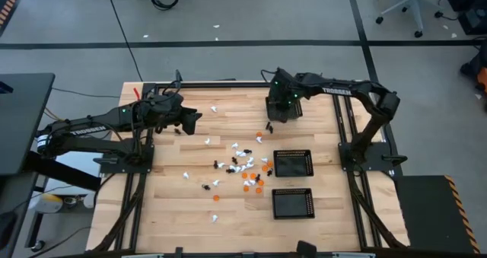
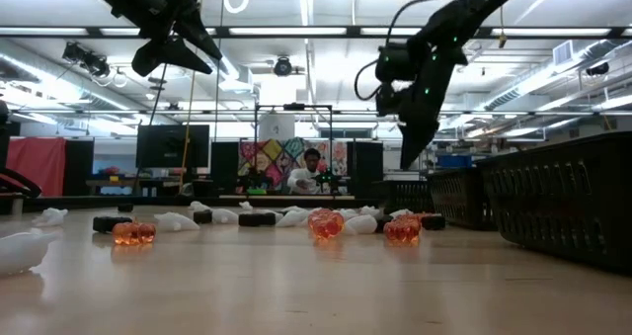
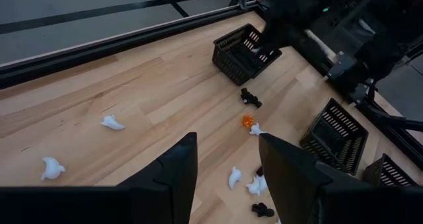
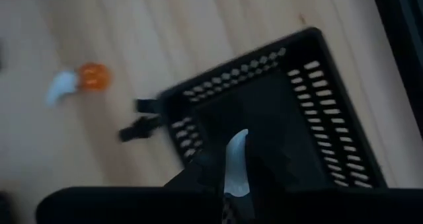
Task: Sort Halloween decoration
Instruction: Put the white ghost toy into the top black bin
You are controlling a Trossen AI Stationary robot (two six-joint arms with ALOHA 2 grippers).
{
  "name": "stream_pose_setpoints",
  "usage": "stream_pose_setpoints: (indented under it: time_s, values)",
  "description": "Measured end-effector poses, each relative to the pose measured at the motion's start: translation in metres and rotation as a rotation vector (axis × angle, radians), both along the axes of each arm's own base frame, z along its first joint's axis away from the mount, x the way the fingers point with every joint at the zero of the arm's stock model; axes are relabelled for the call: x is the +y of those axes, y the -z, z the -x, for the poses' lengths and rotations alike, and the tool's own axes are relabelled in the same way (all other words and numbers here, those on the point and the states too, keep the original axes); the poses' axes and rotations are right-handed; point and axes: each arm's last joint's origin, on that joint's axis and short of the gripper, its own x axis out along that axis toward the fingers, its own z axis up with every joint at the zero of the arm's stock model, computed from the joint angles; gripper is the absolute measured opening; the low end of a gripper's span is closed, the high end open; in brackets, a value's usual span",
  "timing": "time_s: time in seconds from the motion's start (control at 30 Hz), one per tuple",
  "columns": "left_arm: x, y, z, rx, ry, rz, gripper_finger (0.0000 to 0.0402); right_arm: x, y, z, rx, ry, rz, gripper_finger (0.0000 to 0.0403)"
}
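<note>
My right gripper point(image 4: 236, 174), clamped on a white figure point(image 4: 236, 159), hangs above the far mesh tray point(image 4: 317, 105) for dropping; left gripper point(image 3: 228, 164) waits over the table's left side, jaws apart.

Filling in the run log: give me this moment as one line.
right gripper: shut on white figure, above mesh tray | left gripper: open, empty, hovering | other figures: unsorted on table

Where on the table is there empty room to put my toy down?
The wood is bare along the table's near edge, left of the near tray, and between the left pincer and the white ghost. It's crowded in the pile of figures beside the trays.
</note>
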Motion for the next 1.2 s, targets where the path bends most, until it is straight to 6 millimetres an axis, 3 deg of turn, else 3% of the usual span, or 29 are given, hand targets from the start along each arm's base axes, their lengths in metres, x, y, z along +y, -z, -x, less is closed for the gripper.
stream_pose_setpoints:
  time_s: [0.3, 0.47, 0.77, 0.9, 1.0, 1.2]
  values:
    - [0.0, 0.0, 0.0, 0.002, 0.0, 0.0, 0.0172, -0.03, 0.046, 0.0, 0.068, 0.162, -0.079, 0.0054]
    - [0.0, 0.0, 0.0, 0.001, 0.0, 0.0, 0.0172, -0.033, 0.051, 0.001, 0.069, 0.241, -0.109, 0.0069]
    - [0.0, 0.0, 0.0, 0.004, 0.003, -0.003, 0.0172, -0.037, 0.041, 0.007, 0.041, 0.255, -0.107, 0.0131]
    - [0.0, 0.0, 0.0, 0.004, 0.002, -0.003, 0.0172, -0.032, 0.027, 0.007, 0.036, 0.233, -0.146, 0.0147]
    - [0.0, 0.0, 0.0, 0.004, 0.003, -0.003, 0.0172, -0.02, 0.002, -0.003, 0.018, 0.153, -0.141, 0.0153]
    - [0.0, 0.0, 0.0, 0.008, 0.008, -0.011, 0.0172, 0.025, -0.032, -0.041, 0.025, -0.056, -0.025, 0.0156]
